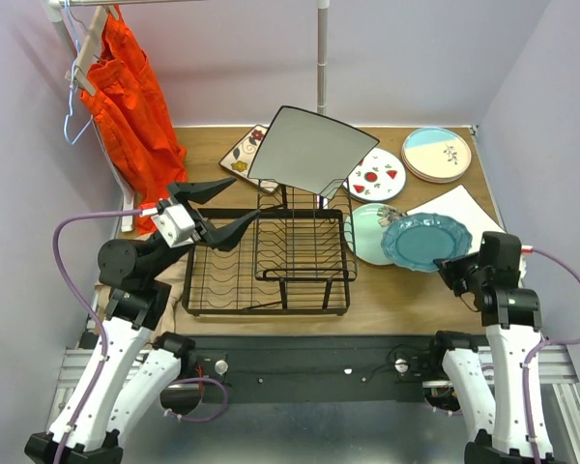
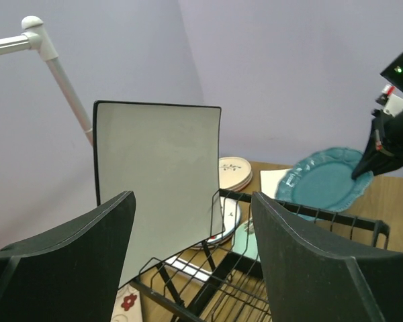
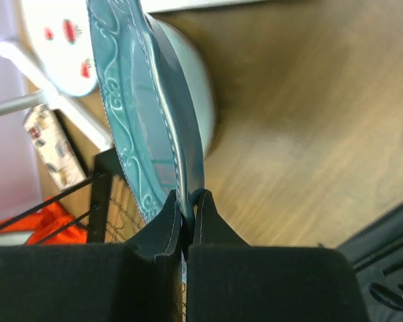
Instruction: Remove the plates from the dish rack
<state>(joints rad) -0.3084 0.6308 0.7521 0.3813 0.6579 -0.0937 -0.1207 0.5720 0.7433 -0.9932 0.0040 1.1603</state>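
Right end effector (image 3: 188, 201) grips the dark teal scalloped ceramic plate (image 3: 131, 100), apparently placing it; release comes next. Left end effector (image 1: 244, 201) gapes open.

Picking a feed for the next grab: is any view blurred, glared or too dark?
Top external: evenly lit, sharp; square white plate reads grey. Left wrist: left end effector looms dark and soft, that plate beyond it crisp. Right wrist: teal plate close, slightly soft; faint sheen on the table.

Left fingers (image 1: 205, 189) spread (right (image 3: 168, 225) seemingly pinched).
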